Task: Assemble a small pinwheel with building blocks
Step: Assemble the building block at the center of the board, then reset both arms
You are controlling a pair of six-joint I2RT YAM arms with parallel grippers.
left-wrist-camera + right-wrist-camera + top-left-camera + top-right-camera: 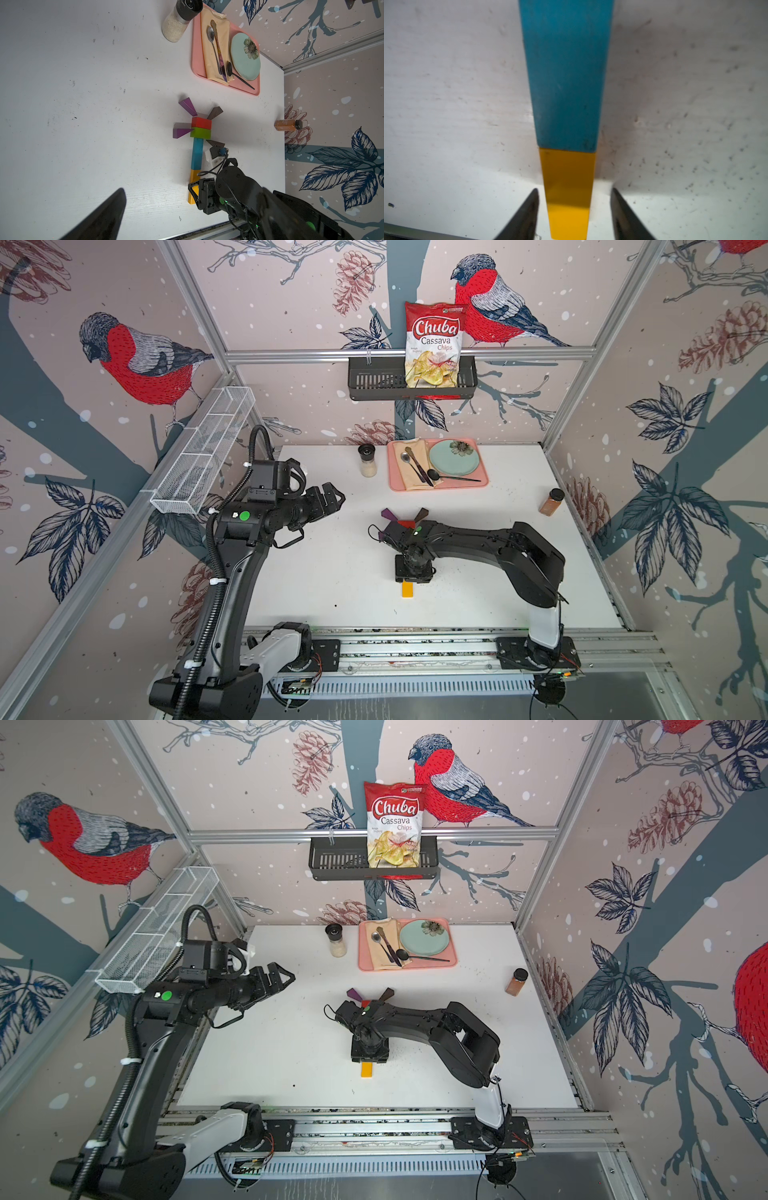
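Observation:
The pinwheel lies flat mid-table, seen whole in the left wrist view: red block and green block as hub, two purple wedges, two brown wedges, then a blue bar and a yellow bar end to end. My right gripper points down over the yellow bar, open, a finger on each side with a gap showing. In both top views it hides most of the stem; the yellow end sticks out. My left gripper hangs open and empty at the left.
At the back stand a pink tray with plate, napkin and cutlery, and a salt grinder. A spice jar stands at the right edge. A wire basket and a black shelf with a chips bag hang on the walls.

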